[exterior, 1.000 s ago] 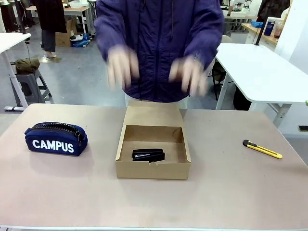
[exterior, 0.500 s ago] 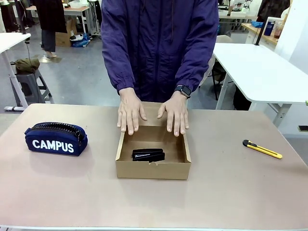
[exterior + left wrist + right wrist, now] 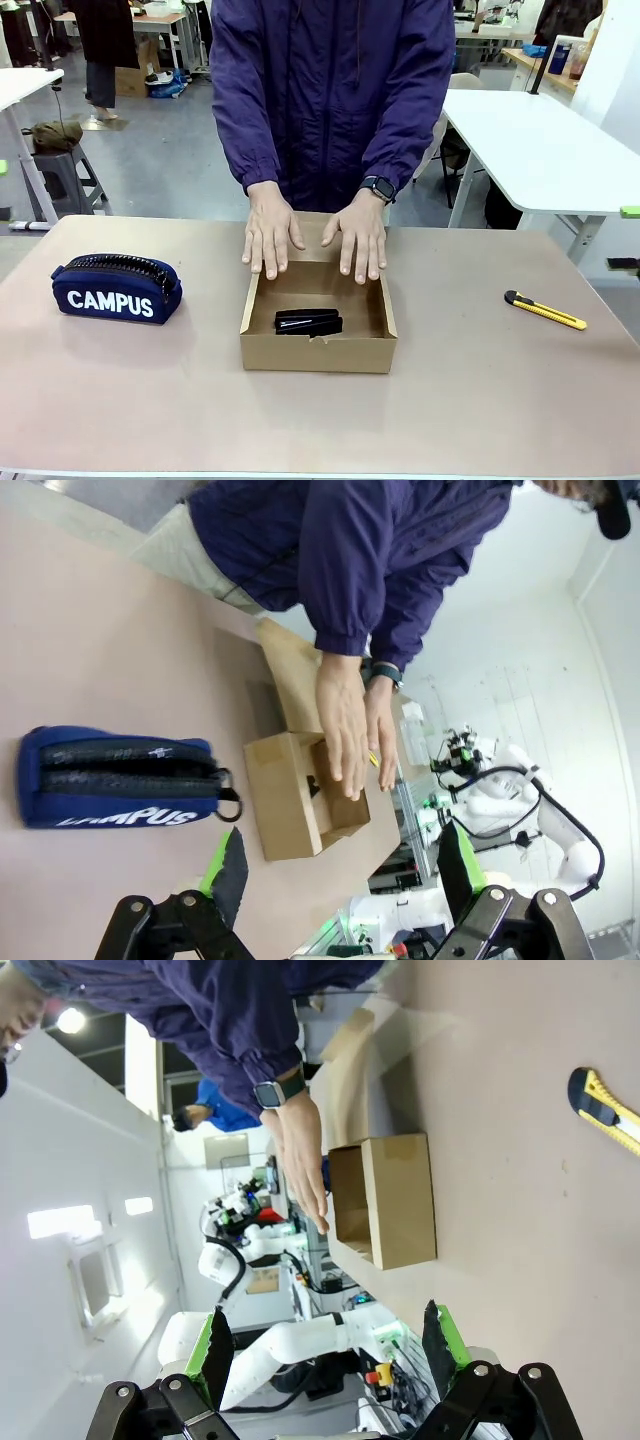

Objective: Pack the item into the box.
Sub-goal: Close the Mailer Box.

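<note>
The brown cardboard box [image 3: 318, 350] stands open at the table's middle. The item, a small black stapler [image 3: 308, 322], lies flat on its floor. A person in a purple jacket holds both hands [image 3: 272, 236] in the air above the flap lid [image 3: 318, 228] at the box's far edge, fingers reaching over the rim. In the left wrist view my left gripper [image 3: 343, 875] is open and empty, well away from the box [image 3: 290, 805]. In the right wrist view my right gripper [image 3: 328, 1352] is also open and empty, with the box [image 3: 398, 1200] farther off.
A navy "CAMPUS" pouch [image 3: 117, 288] lies left of the box and appears again as the pouch [image 3: 120, 778]. A yellow-and-black utility knife [image 3: 545, 310] lies at the right, also seen as the knife [image 3: 605, 1110]. White tables stand behind the person.
The person's hands came down to hover above the flap at the box's far edge. Since half a second ago one hand shifted slightly. Stapler and box have not moved.
</note>
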`<state>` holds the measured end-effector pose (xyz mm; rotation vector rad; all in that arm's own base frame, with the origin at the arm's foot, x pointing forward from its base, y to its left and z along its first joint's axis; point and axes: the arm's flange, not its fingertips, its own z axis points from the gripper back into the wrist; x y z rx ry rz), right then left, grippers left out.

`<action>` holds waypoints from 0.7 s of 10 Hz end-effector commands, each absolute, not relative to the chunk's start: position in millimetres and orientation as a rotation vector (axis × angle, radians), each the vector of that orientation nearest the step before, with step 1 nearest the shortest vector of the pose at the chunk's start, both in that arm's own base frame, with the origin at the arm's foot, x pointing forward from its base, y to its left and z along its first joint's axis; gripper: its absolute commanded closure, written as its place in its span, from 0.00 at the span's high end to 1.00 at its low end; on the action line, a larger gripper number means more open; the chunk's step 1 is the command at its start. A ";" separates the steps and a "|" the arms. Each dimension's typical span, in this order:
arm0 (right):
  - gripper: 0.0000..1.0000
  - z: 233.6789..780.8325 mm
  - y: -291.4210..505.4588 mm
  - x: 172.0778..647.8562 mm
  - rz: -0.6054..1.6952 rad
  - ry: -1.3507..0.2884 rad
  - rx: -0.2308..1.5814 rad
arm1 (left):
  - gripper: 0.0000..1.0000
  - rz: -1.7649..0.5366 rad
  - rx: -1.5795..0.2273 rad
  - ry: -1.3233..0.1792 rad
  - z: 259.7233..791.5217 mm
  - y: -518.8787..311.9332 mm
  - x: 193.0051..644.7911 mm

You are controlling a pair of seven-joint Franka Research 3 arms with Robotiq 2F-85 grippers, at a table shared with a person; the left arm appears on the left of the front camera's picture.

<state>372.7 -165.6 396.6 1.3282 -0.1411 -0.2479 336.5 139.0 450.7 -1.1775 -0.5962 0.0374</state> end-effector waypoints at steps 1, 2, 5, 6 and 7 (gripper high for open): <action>1.00 410.5 -135.2 387.4 -0.211 -0.182 1.281 | 1.00 -0.077 -1.234 -0.527 463.6 108.4 375.0; 1.00 415.3 -117.8 395.8 -0.204 -0.201 1.256 | 1.00 -0.122 -1.247 -0.498 465.7 90.0 393.1; 1.00 424.1 -51.3 434.1 -0.161 -0.236 1.181 | 1.00 -0.225 -1.176 -0.465 467.1 17.0 440.2; 1.00 424.2 -29.3 450.0 -0.138 -0.239 1.157 | 1.00 -0.235 -1.105 -0.471 460.8 -0.8 454.1; 1.00 421.6 -7.0 475.7 -0.121 -0.255 1.130 | 1.00 -0.270 -1.087 -0.441 447.9 -20.4 469.9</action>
